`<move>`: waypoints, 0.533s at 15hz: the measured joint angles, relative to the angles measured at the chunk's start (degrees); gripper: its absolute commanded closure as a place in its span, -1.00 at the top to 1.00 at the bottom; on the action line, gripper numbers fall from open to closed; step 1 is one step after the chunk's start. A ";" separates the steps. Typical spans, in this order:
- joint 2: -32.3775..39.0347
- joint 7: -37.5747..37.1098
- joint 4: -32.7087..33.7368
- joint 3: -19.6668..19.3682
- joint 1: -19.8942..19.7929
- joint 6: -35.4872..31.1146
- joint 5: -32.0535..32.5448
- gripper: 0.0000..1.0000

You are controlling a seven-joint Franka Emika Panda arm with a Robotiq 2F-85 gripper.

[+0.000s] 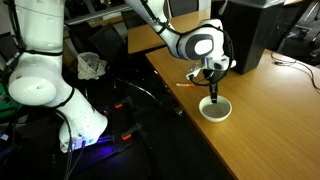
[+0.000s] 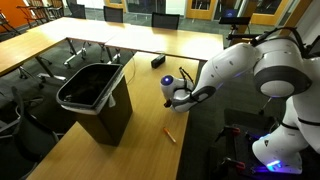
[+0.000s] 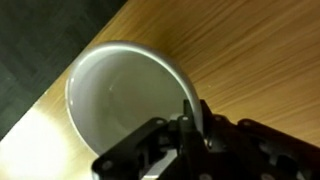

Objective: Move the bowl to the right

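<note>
**Fig.** Wrist view. The bowl [image 3: 110, 95], white and empty, stands upright on the table [image 3: 255, 50]. Its 10 o'clock side lies close to the table edge, with dark floor beyond. The gripper [image 3: 192, 120] meets the rim at about 4 o'clock, where one finger [image 3: 190, 100] shows against the wall. The fingers most likely pinch the rim. In an exterior view a marker [image 1: 185, 86] lies near the bowl at 10 o'clock.

Hazards, as judged:
- **(a) Tipping:** a hold at one point of a thin rim is off-centre, so a lift or drag may tip or swing the bowl.
- **(b) Slipping:** a loose pinch may slide off the smooth wall and leave the bowl behind.
- **(c) Falling:** any push toward 10 o'clock could send the bowl over the edge.
</note>
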State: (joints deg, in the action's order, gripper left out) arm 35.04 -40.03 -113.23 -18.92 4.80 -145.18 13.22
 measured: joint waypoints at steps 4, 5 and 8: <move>-0.04 2.05 -0.89 0.60 -2.40 -0.93 -3.45 -0.28; -0.06 2.35 -0.90 0.61 -2.42 -0.93 -3.80 -0.17; -0.20 2.52 -0.96 0.77 -2.26 -0.93 -4.16 0.31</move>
State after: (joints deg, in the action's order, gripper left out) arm 34.84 -37.51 -114.19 -18.15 2.53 -146.11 9.06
